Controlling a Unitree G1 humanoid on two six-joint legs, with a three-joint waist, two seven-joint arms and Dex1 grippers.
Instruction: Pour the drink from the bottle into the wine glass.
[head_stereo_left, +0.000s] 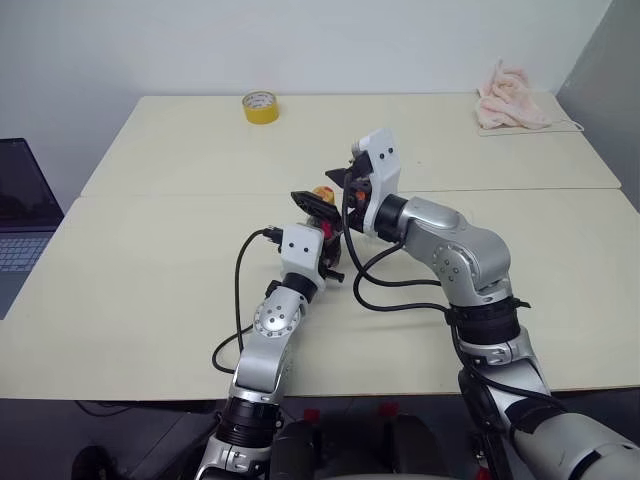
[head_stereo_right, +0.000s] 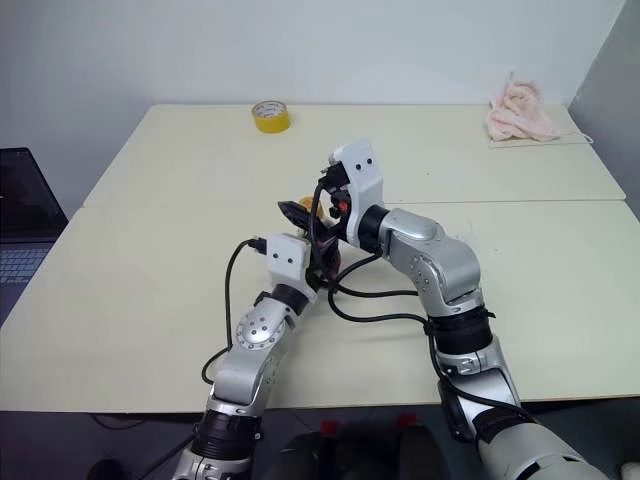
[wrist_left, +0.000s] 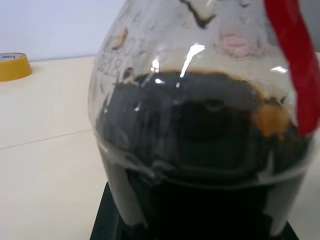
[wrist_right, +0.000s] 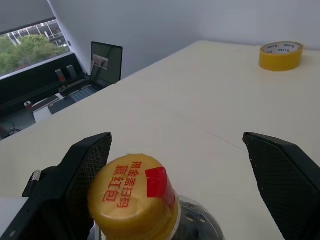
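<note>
Clear plastic: the bottle (wrist_left: 200, 125) is sitting mid-bench, between the two arms, upright, its rounded body pressing close to the left wrist camera.
Contents: the drink (wrist_left: 200, 165), near-black, is filling the lower body; the level is sitting below the shoulder, with a brownish rim line along the top.
Cap: yellow cap (wrist_right: 134, 195) is sitting on the neck, closed, red patch on top.
Writing: red Chinese characters are running across the cap top; faint embossed print is showing on the bottle's shoulder, unreadable.
Label: red band (wrist_left: 295, 65) is running down the neck side.
Left pincer (head_stereo_left: 322, 250): pressed together on the bottle's lower body, pointing forward over the bench (head_stereo_left: 150, 280).
Right pincer (wrist_right: 180, 175): spread wide, one black finger (wrist_right: 85, 175) standing on each side of the cap, higher than the left pincer; cannot tell if either is touching it.
Tape: yellow tape roll (head_stereo_left: 260, 106) is lying at the far bench edge, well apart from the bottle; small print on its rim is too small to read.
Cloth: pink cloth (head_stereo_left: 510, 98) is lying bunched at the far right corner.
Laptop: open laptop (head_stereo_left: 20, 215) is sitting off the left side, beside the bench.
</note>
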